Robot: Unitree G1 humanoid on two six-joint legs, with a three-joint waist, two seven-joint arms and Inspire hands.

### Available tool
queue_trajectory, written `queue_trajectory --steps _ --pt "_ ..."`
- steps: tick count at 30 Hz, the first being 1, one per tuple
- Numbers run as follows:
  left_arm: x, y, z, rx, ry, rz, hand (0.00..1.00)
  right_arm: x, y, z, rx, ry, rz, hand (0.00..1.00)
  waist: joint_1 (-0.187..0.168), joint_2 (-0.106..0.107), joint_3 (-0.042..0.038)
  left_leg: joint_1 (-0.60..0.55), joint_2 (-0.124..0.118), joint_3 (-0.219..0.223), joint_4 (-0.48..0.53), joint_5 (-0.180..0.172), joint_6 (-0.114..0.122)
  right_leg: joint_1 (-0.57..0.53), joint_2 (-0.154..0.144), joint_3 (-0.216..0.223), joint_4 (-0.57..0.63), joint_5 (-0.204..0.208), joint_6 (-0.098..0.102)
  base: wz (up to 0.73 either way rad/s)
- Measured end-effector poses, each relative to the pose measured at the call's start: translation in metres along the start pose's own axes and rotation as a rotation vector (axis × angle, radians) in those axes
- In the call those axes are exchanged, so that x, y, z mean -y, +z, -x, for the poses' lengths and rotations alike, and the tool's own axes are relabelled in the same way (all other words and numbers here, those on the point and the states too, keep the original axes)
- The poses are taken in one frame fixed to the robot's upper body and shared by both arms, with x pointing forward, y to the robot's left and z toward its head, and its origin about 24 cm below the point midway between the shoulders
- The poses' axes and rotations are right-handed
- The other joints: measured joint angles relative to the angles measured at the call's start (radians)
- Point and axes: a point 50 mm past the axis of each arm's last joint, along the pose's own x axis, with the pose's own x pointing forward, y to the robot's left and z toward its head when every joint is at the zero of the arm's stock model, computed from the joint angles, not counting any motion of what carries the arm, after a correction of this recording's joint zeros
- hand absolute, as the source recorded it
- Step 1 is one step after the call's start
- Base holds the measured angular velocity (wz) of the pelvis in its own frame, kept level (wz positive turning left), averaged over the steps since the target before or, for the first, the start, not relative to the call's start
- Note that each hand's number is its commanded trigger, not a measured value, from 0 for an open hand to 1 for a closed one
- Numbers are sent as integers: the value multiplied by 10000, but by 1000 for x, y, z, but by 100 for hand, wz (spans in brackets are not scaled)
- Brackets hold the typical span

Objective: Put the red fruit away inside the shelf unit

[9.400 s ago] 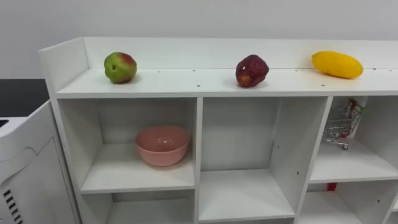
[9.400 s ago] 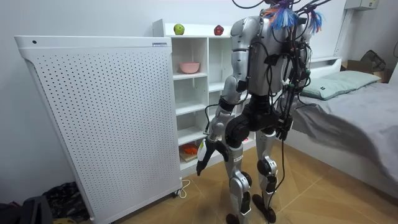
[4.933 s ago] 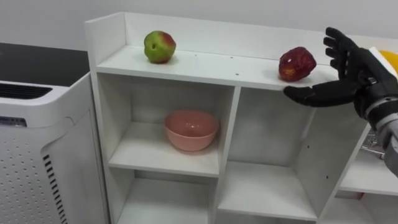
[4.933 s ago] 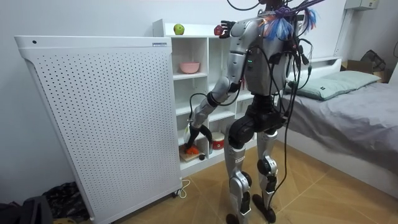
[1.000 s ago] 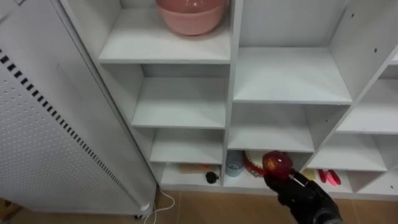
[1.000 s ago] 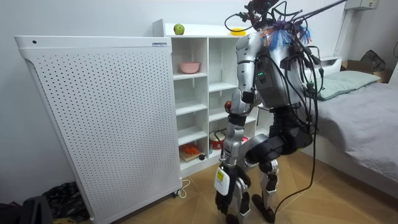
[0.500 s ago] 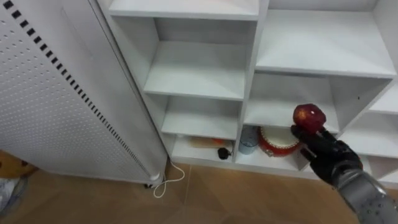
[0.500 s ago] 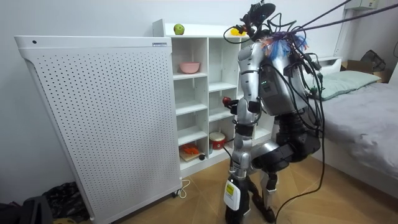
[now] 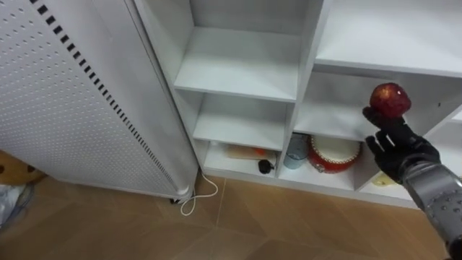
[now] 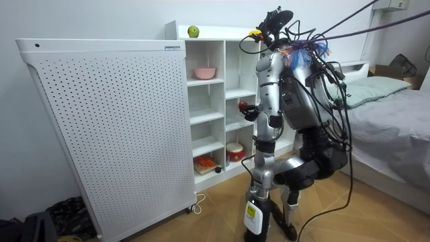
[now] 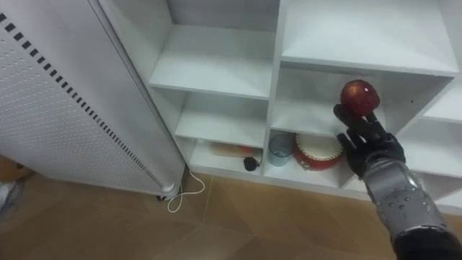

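**Red apple held up at the closet**

The right hand (image 9: 401,149) reaches toward the white closet (image 9: 309,50), its fingers curled under and round a red apple (image 9: 390,100). The apple is held in front of the lower shelves, above the bottom compartment that holds a round red-and-white drum (image 9: 334,153) and a blue cup (image 9: 296,150). Whether the apple is inside a compartment cannot be told.

In the room view the robot stands bent at the knees before the closet, with its left hand (image 10: 251,218) hanging low at its side. On the closet's top lie a green apple (image 10: 193,31) and a yellow fruit (image 10: 255,33), and a pink bowl (image 10: 205,72) sits on a shelf below.
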Motion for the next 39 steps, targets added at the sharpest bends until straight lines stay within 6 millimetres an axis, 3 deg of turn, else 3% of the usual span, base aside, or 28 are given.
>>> queue_trajectory --steps 14,28,35,39 --pt "-13 -2 0 4 809 -292 0 3 15 1 491 -1146 -131 0 -58 -286 -32 8 110 13 249 -73 25 80 176 45 8 8 36 -3" --pt "-11 -13 1 -26 614 -561 0 12 14 -1 408 -1514 -131 0 -2 -283 -28 638 89 -84 193 -119 1 760 165 2 -69 -19 109 0" --pt "-8 -18 1 -141 93 -641 0 57 -1 -3 -132 -2092 -110 0 309 -162 15 1920 135 -155 -534 -102 -58 2123 307 -225 -932 89 244 -3" --pt "-8 -21 1 -253 -234 -687 0 98 -14 3 -494 -2259 94 0 404 37 11 3029 124 -166 -1210 -47 4 3243 468 -229 -1629 184 334 5"
